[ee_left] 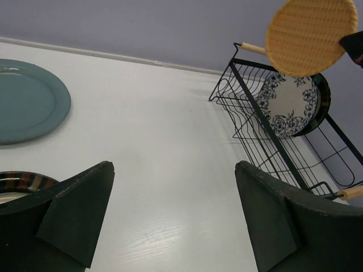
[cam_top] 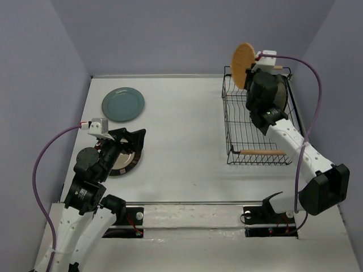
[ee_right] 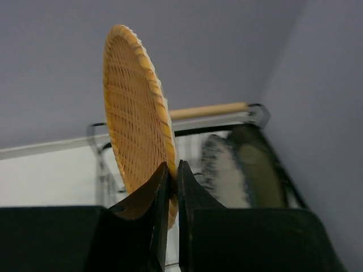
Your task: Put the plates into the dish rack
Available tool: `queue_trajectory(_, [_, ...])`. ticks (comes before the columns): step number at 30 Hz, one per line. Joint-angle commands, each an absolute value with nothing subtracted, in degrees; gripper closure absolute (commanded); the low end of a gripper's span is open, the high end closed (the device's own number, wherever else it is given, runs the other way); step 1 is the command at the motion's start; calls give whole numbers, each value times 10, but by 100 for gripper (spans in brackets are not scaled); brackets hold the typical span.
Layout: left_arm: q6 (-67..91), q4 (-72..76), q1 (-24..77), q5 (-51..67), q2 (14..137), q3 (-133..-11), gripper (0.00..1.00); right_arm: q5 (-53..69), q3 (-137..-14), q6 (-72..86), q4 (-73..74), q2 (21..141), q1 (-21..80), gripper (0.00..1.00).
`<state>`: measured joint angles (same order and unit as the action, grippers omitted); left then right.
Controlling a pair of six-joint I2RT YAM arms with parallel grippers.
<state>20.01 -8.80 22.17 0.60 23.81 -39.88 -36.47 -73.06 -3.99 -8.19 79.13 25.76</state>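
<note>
a white tabletop (cam_top: 181, 141) is enclosed by plain lavender walls. the woven-looking orange-tan round plate (ee_right: 136, 141) is held on edge, nearly upright, above the far left corner of the black wire dish rack (cam_top: 228, 116), clear of its tines. the right gripper (ee_right: 173, 175) pinches the lower rim of this plate, with both fingers closed narrow on it. inside the rack, at its far end, a white plate with a blue floral pattern (ee_left: 286, 105) stands on edge. a dark-rimmed plate (ee_left: 323, 96) stands just behind it. the rack sits on the right side of the table, and a light wooden rod handle (cam_top: 262, 152) runs across its near end.

a plain teal round plate (cam_top: 123, 104) lies flat at the far left of the table. nearer the arm bases, a dark striped-rimmed plate with a cream centre (cam_top: 123, 161) also lies flat. the left gripper (cam_top: 138, 141) hovers over its far edge, fingers spread wide and holding nothing.
</note>
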Motion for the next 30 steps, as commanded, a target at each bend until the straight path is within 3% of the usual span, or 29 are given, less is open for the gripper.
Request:
queue_trajectory(1, [192, -59, 227, 13, 239, -397, 1, -377, -692, -150, -107, 752, 166, 93])
queue_trajectory(6, [192, -61, 229, 9, 242, -398, 1, -338, -678, -149, -107, 763, 104, 93])
queue_trajectory(30, [190, -63, 237, 7, 235, -399, 1, -327, -697, -124, -105, 917, 81, 93])
